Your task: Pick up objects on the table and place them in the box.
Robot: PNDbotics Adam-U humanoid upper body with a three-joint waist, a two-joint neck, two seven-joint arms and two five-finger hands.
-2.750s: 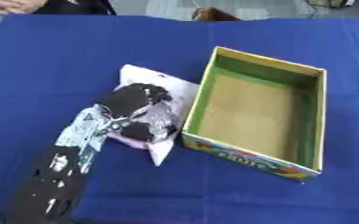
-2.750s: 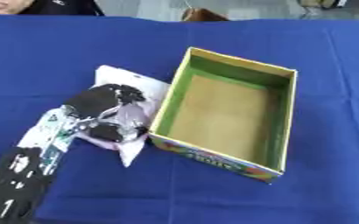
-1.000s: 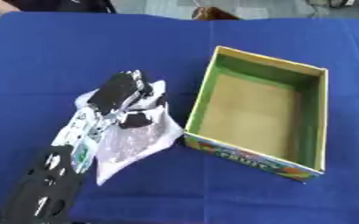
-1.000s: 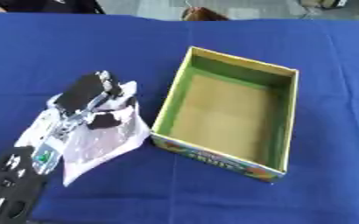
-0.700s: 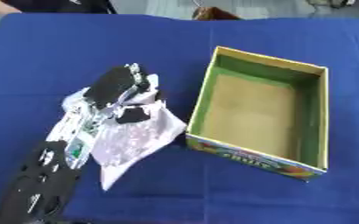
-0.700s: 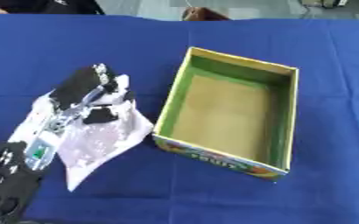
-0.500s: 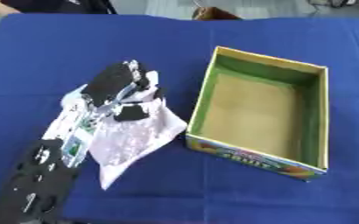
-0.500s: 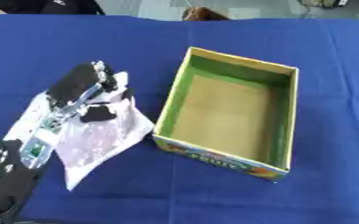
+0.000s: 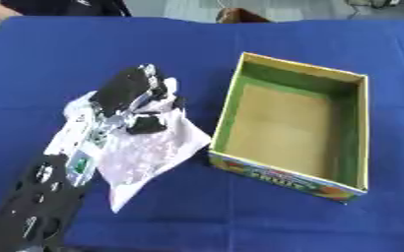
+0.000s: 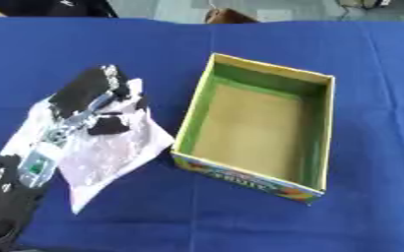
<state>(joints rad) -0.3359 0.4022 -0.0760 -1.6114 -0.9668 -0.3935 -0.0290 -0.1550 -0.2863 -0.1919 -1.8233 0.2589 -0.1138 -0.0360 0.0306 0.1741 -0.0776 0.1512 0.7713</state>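
A pale, crinkled plastic bag (image 9: 150, 152) hangs from my left hand (image 9: 129, 93), whose fingers are curled round its upper part. The hand and bag are lifted above the blue table, just left of the box. The box (image 9: 352, 129) is open-topped, with green inner walls, a brown bottom and a colourful printed front, and nothing lies inside it. The bag's lower corner points down towards the table's near side. My left arm comes in from the lower left corner. My right hand shows in neither view.
A blue cloth (image 9: 240, 216) covers the table. A small brown thing (image 9: 240, 15) sits at the far edge behind the box. A person's dark clothing (image 9: 63, 7) shows at the top left, away from the work.
My left hand has risen with the bag and moved a little towards the far side; the bag now hangs below the hand rather than lying spread under it. The box has not moved.
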